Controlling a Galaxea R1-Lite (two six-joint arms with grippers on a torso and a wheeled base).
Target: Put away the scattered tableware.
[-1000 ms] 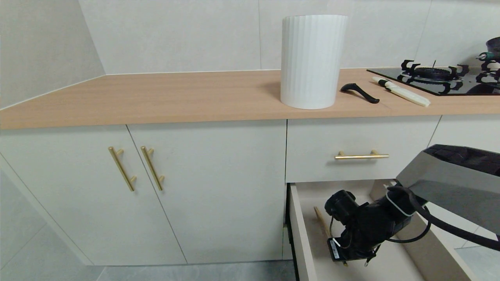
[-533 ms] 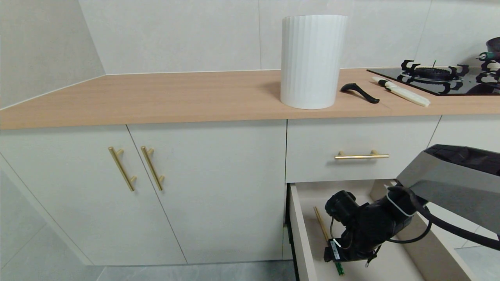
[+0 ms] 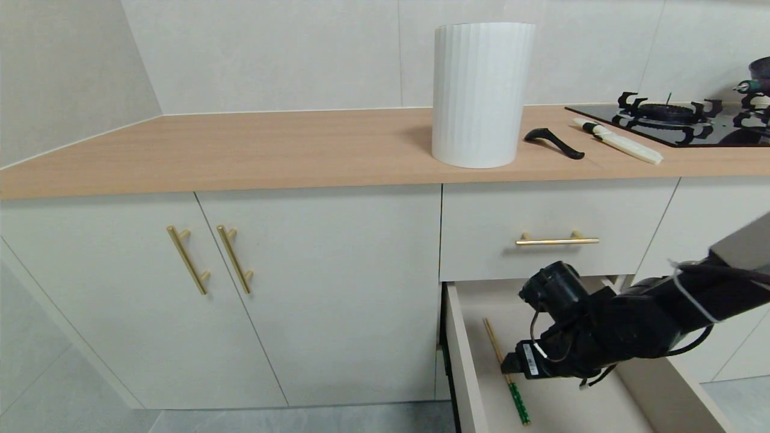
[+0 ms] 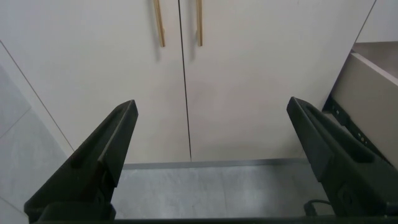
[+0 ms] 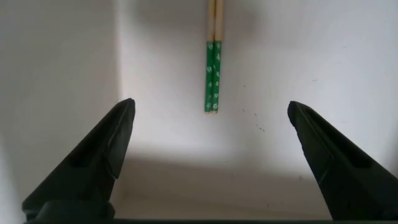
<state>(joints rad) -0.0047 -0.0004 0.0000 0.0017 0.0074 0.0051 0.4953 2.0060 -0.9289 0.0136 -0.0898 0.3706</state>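
Since the earlier frames the right gripper [image 3: 515, 365] has been raised off the low spot over the drawer floor. The chopsticks [image 3: 509, 383] that were half hidden under it can now be seen almost full length. They're lying flat on the floor of the open drawer [image 3: 462, 355], close along its left wall, with the green ends toward the near side.

The right fingers are spread wide with nothing between them, and they're held apart from the chopsticks, above them. The left gripper [image 4: 210, 124] is parked low in front of the closed cabinet doors [image 4: 249, 74], also spread wide with nothing held.

So the chopstick drop looks done, and the step in hand seems to be getting the arm back out of the drawer.

Two pieces are still left out on the countertop [image 3: 240, 150], a black-handled utensil [image 3: 553, 143] and a pale utensil [image 3: 618, 144]. Both lie to the right of the white ribbed container [image 3: 483, 93], with the pale one just beside the hob [image 3: 668, 117].

For the next move, the arm probably needs to be lifted clear of the drawer and the closed drawer front above it, then brought over the counter. Both pieces lie low and flat (never fun to pick up), so the fingers would have to be closed right down at the surface. It's probably best if the drawer is left open until those are in.
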